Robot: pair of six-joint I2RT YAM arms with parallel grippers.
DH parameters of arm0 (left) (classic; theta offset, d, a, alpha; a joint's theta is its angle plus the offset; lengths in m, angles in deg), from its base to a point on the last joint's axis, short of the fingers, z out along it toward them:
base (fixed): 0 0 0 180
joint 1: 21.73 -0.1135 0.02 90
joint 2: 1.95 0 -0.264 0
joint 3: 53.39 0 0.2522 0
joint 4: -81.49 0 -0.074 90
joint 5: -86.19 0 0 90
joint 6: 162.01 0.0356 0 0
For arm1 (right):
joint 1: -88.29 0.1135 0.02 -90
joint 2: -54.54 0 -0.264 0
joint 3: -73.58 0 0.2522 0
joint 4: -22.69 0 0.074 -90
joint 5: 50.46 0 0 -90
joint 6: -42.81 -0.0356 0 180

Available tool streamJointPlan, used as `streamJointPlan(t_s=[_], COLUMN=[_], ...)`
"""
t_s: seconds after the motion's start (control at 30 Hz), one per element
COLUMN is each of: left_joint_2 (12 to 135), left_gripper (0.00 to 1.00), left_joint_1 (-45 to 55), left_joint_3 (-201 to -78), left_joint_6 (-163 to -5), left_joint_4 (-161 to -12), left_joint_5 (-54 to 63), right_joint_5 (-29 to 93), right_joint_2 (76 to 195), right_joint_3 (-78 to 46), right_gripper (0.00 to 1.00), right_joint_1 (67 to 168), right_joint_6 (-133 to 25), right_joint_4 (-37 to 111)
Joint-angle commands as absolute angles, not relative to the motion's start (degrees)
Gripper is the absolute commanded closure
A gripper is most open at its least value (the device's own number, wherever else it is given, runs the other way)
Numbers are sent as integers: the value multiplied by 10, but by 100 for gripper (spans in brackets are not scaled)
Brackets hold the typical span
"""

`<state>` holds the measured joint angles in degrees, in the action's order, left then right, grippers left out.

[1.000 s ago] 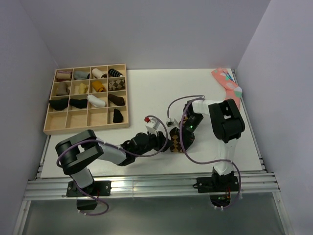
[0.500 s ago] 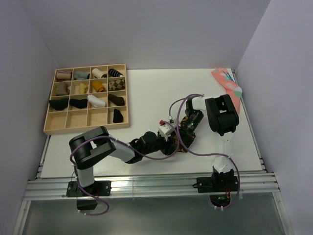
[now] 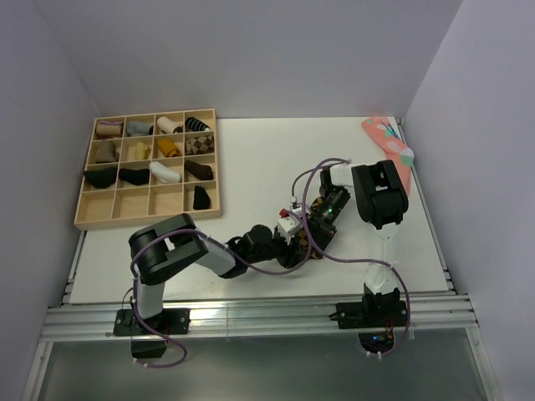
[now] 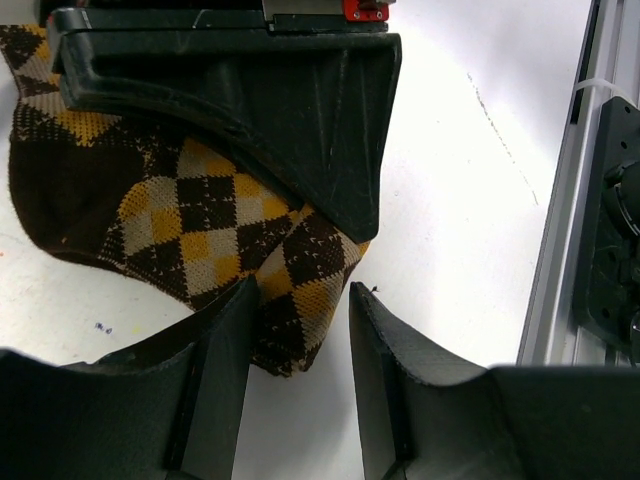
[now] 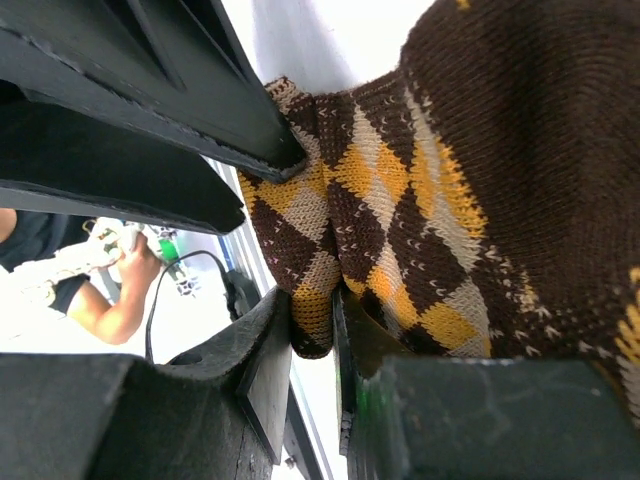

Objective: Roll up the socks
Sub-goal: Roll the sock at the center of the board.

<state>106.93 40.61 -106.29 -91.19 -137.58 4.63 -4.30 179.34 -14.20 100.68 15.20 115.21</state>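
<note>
White tabletop carries the dark brown knit socks with orange-tan argyle diamonds near its front edge, right of centre, between the two arms. Seen from the left wrist, their long axis runs from upper left to lower right, ending in a folded tip. A fold sits pinched in the right gripper, jaws narrow. Around the tip stands the left gripper, half spread; whether it squeezes, I cannot tell.

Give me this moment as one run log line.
argyle sock: folded on table | right gripper: shut on argyle sock | left gripper: open, straddling sock corner
</note>
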Motion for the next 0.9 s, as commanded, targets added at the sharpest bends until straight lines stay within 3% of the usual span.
streamJointPlan(t_s=[0.0, 0.3, 0.4, 0.57, 0.7, 0.87], left_joint_2=[1090, 1121, 1132, 1152, 1160, 1162], left_gripper=[53, 56, 63, 83, 96, 100], left_joint_1=[410, 410, 410, 408, 402, 399], left_joint_3=[-1078, -1099, -1107, -1128, -1148, -1175], left_joint_6=[-915, -928, -935, -949, -965, -999], left_joint_4=[-1390, -1385, -1378, -1356, -1299, -1240], left_joint_5=[80, 80, 84, 121, 149, 165], right_joint_5=[-28, -27, -29, -25, -19, -14], right_joint_2=[1805, 1809, 1807, 1796, 1752, 1694], right_joint_3=[-162, -159, -157, -149, -123, -106], right_gripper=[93, 93, 92, 91, 80, 62], right_joint_1=[999, 997, 997, 995, 995, 990], right_joint_6=[156, 160, 163, 154, 125, 93], right_joint_4=[1151, 1156, 1156, 1140, 1088, 1049])
